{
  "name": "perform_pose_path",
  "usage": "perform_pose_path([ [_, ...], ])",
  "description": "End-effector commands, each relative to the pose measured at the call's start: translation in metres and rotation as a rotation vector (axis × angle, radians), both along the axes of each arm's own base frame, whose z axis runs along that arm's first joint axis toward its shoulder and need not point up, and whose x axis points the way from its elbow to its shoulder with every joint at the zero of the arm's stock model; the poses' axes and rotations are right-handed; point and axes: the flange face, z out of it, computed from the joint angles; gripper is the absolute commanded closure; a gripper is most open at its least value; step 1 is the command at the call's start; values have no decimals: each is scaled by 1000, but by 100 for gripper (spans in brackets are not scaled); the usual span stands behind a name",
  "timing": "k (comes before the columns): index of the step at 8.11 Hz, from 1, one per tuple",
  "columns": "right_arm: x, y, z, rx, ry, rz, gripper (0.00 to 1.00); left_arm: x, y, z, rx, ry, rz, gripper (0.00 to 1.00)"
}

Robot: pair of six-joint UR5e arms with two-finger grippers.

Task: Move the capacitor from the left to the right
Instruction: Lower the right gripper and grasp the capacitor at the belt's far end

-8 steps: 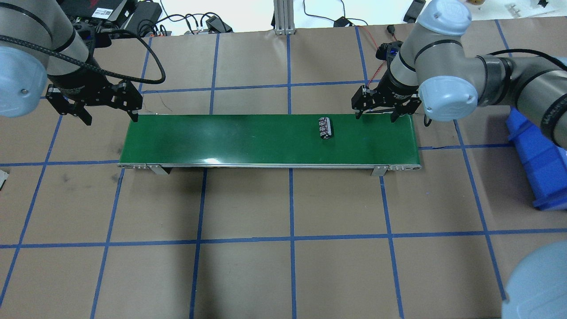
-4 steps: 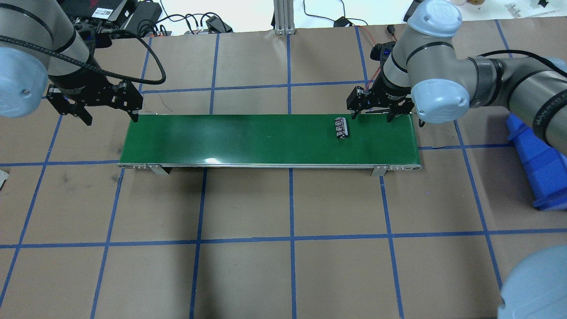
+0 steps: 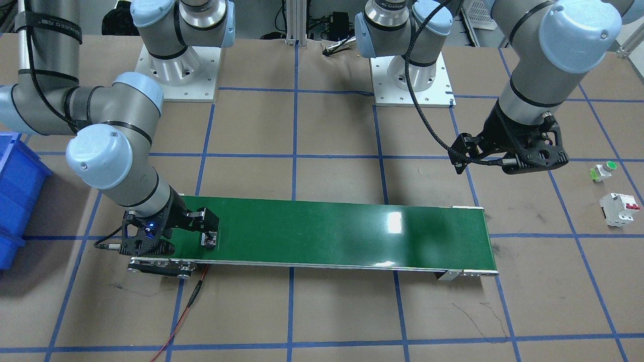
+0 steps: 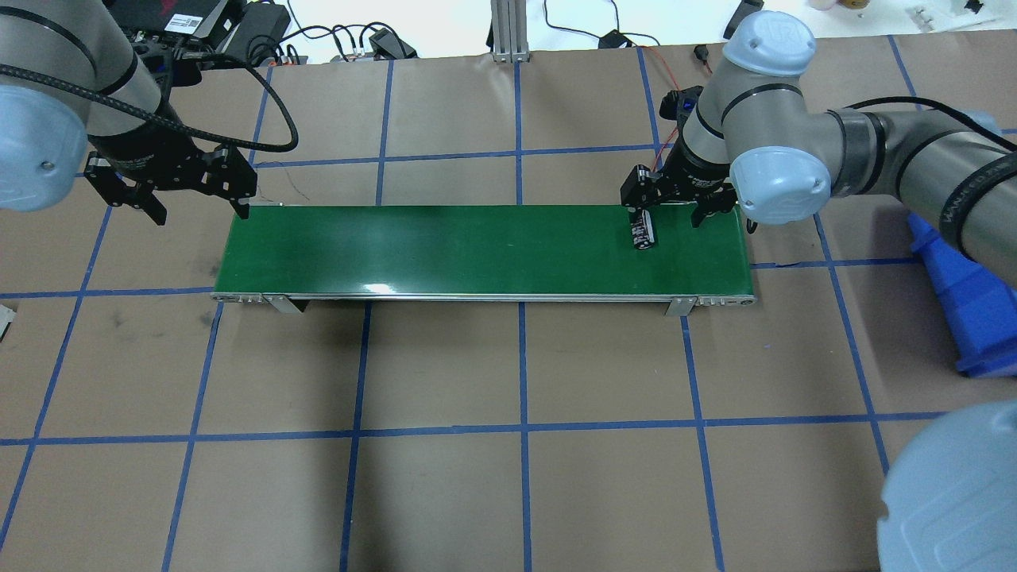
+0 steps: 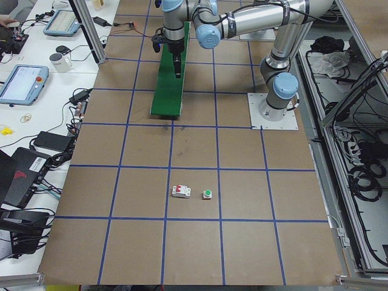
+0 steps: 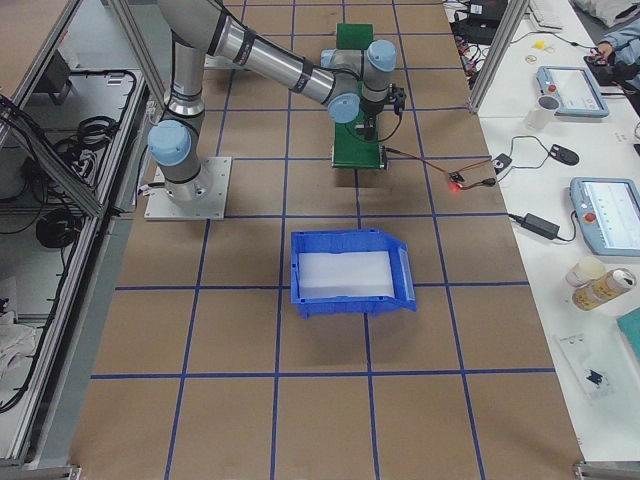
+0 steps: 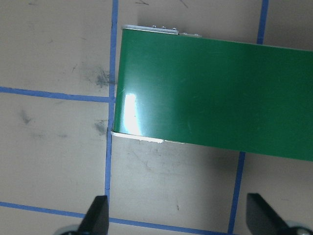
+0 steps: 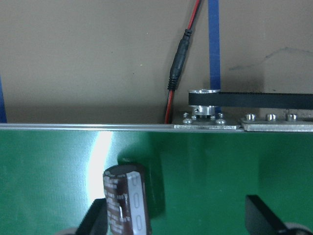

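Note:
The capacitor [image 4: 642, 230], a small black cylinder with a pale stripe, lies on the green conveyor belt [image 4: 445, 250] near its right end. My right gripper [image 4: 670, 213] is open and low over the belt's far edge. In the right wrist view the capacitor [image 8: 126, 200] lies between the open jaws, right beside one fingertip [image 8: 95, 220] and well apart from the other. My left gripper [image 4: 199, 213] is open and empty, above the paper off the belt's left end [image 7: 220, 93].
A blue bin [image 4: 965, 294] stands on the table beyond the belt's right end. A white breaker [image 3: 619, 208] and a green-topped push button [image 3: 604, 170] lie beyond the left end. A red cable [image 3: 186, 311] runs from the belt's motor end.
The capacitor has travelled right along the belt. My right gripper has barely moved, and the capacitor now sits between its open fingers. The left arm has not moved.

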Motion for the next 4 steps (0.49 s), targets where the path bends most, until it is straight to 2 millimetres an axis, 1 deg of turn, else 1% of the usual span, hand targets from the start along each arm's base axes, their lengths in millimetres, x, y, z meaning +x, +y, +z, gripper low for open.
perform_pose_path([
  [1,-4,-2,-9,7,43,68,37,0,0,0,1,-1,-10,0],
  [3,-11,-1,-10,19,102,81,80,-1,-3,-3,1,6,1,0],
  [4,-14,-1,-4,11,117,76,96,-2,-3,-2,0,5,-2,0],
])
